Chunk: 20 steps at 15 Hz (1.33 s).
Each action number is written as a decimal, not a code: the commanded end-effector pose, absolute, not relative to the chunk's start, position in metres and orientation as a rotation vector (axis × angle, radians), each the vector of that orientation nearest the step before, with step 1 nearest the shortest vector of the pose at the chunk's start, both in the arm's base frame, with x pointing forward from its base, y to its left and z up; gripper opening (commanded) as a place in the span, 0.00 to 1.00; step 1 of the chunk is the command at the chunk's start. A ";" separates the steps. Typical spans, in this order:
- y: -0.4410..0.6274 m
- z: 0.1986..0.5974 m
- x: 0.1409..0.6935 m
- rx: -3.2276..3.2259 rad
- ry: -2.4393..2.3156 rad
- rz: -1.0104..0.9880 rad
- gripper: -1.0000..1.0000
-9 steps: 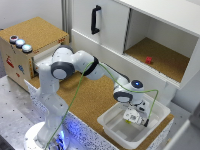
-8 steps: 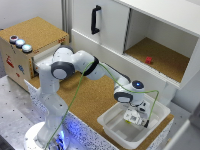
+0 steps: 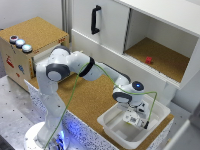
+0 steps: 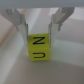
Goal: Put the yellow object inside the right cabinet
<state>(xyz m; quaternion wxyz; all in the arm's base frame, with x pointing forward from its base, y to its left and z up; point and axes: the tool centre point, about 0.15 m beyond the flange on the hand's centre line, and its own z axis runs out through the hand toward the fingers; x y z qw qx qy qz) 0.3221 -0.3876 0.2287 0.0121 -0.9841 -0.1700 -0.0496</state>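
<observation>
The yellow object [image 4: 40, 48] is a small yellow block with black letters on its face. In the wrist view it sits between my fingers, which touch its two upper sides over the white tub floor. In the exterior view my gripper [image 3: 134, 119] is low inside the white tub [image 3: 112, 120] and the block is too small to make out. The right cabinet [image 3: 160, 57] stands open behind the tub on the exterior view's right, with white walls and a brown cork floor. I cannot tell whether the block is lifted off the tub floor.
A small red cube [image 3: 148, 60] lies on the cabinet's cork floor. A white door panel with a black handle [image 3: 95, 20] is beside the compartment. A cork-topped wooden box [image 3: 35, 35] with round buttons [image 3: 20, 44] stands on the exterior view's left.
</observation>
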 end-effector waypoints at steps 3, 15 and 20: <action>-0.359 0.274 0.298 -3.197 -0.620 -0.348 0.00; -0.378 0.412 0.407 -3.191 -0.313 -0.819 0.00; -0.395 0.454 0.478 -3.152 -0.199 -0.889 0.00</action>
